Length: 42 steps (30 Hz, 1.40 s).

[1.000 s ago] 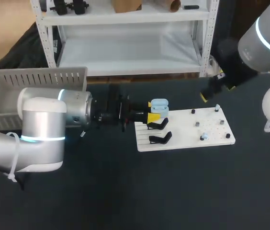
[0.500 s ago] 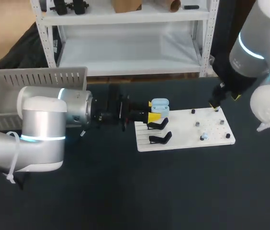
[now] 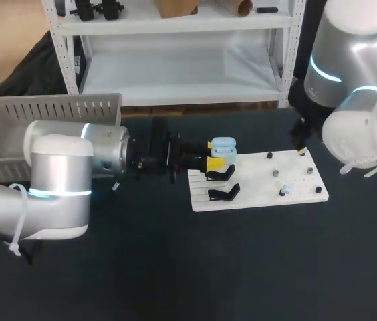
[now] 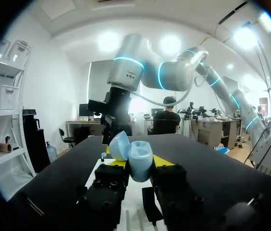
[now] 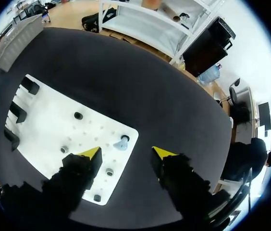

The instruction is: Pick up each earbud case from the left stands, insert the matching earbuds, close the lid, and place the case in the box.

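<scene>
So the left gripper (image 3: 213, 154) is pinching the pale blue plastic earbud case (image 4: 138, 161), lid flipped open, at the left stands of the flat white board (image 3: 255, 194). Looks light, hard and slick, and the hinge is probably delicate. I'd squeeze the body, not the lid. Meanwhile the right gripper (image 5: 126, 153) hangs spread over a small pale blue earbud (image 5: 122, 143).

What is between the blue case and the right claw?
Mostly bare white board, with one small black peg on it. The head view shows this best, from the case across to the right claw.
</scene>
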Each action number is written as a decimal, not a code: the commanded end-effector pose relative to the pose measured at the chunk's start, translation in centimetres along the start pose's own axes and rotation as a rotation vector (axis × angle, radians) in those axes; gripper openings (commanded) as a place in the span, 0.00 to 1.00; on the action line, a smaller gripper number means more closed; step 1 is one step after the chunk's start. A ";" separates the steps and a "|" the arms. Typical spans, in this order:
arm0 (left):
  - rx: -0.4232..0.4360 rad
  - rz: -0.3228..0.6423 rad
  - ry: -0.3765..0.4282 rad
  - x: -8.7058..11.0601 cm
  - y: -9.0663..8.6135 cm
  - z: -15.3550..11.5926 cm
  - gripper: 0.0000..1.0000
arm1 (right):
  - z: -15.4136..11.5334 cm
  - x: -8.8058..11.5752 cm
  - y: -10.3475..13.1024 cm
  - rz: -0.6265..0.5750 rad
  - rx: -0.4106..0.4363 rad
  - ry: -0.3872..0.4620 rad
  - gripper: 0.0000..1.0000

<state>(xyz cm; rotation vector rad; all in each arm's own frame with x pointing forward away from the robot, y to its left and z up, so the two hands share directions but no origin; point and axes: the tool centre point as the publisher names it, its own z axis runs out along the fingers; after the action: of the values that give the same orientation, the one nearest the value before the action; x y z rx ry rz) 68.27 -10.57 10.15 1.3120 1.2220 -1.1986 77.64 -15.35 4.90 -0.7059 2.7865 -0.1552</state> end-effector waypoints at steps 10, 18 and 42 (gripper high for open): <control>-0.004 0.000 0.003 -0.1 -0.1 0.0 0.00 | 1.7 -0.4 0.4 0.038 0.033 0.010 0.45; -0.004 0.000 0.003 -0.1 -0.1 0.0 0.00 | 2.2 -0.3 0.4 0.054 0.053 0.008 0.41; -0.004 0.000 0.003 -0.1 -0.1 0.0 0.00 | 2.6 0.1 0.6 0.062 0.084 0.003 0.28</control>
<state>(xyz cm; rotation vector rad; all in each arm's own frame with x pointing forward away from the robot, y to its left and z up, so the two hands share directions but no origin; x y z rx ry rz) 68.27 -10.56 10.15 1.3120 1.2222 -1.1984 78.28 -14.99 2.34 -0.6047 2.7905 -0.2529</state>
